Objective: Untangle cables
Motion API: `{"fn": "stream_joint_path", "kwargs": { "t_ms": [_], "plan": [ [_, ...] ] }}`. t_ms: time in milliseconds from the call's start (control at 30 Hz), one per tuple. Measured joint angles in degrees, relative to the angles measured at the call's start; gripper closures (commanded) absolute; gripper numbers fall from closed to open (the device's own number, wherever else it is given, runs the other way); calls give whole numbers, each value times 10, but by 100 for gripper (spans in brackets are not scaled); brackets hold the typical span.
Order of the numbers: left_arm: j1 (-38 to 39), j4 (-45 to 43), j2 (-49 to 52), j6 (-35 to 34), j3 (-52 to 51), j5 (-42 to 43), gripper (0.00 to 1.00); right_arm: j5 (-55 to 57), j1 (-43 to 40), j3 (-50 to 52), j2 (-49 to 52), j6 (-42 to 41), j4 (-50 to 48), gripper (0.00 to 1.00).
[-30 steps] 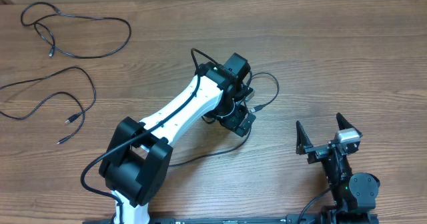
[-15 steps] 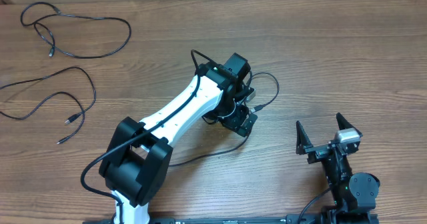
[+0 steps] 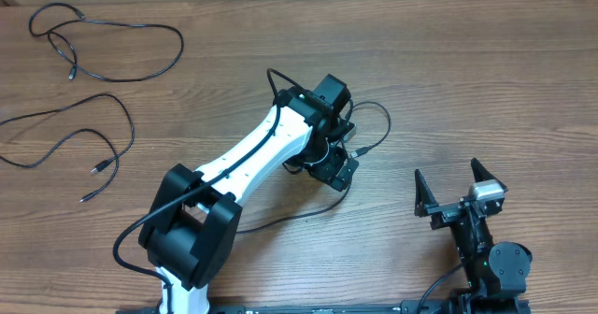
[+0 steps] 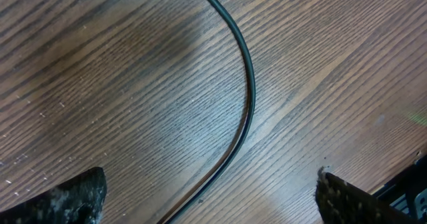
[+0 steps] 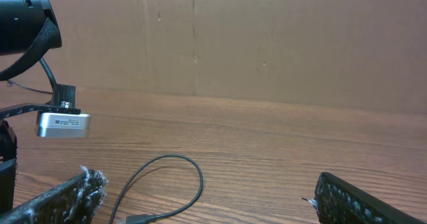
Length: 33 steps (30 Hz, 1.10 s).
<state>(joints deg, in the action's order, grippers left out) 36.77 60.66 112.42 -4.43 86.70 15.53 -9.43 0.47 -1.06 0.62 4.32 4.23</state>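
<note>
Three thin black cables lie on the wooden table. One cable (image 3: 377, 122) loops beside my left gripper (image 3: 336, 172), with its plug (image 3: 361, 151) just right of the gripper, and its tail trails toward the front (image 3: 280, 218). In the left wrist view this cable (image 4: 248, 97) curves across the wood and lies on the table below the open fingers of the left gripper (image 4: 210, 196), not clamped. My right gripper (image 3: 453, 191) is open and empty at the front right. In the right wrist view the cable's loop (image 5: 198, 174) lies ahead of the right gripper (image 5: 210, 199).
Two more loose cables lie at the far left: one (image 3: 112, 76) near the back edge, one (image 3: 65, 141) below it. The left arm (image 3: 252, 164) stretches diagonally over the table's middle. A brown cardboard wall (image 5: 267, 44) stands behind the table.
</note>
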Motion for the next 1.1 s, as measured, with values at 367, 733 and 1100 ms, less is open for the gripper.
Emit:
{"fn": "stream_joint_path", "kwargs": {
  "t_ms": [367, 733, 1100],
  "plan": [
    [0, 3, 0, 0, 0, -7, 1, 0, 0, 0, 0, 0, 0, 0],
    [0, 3, 0, 0, 0, -8, 0, 0, 0, 0, 0, 0, 0, 0],
    [0, 3, 0, 0, 0, -8, 0, 0, 0, 0, 0, 0, 0, 0]
  ]
}}
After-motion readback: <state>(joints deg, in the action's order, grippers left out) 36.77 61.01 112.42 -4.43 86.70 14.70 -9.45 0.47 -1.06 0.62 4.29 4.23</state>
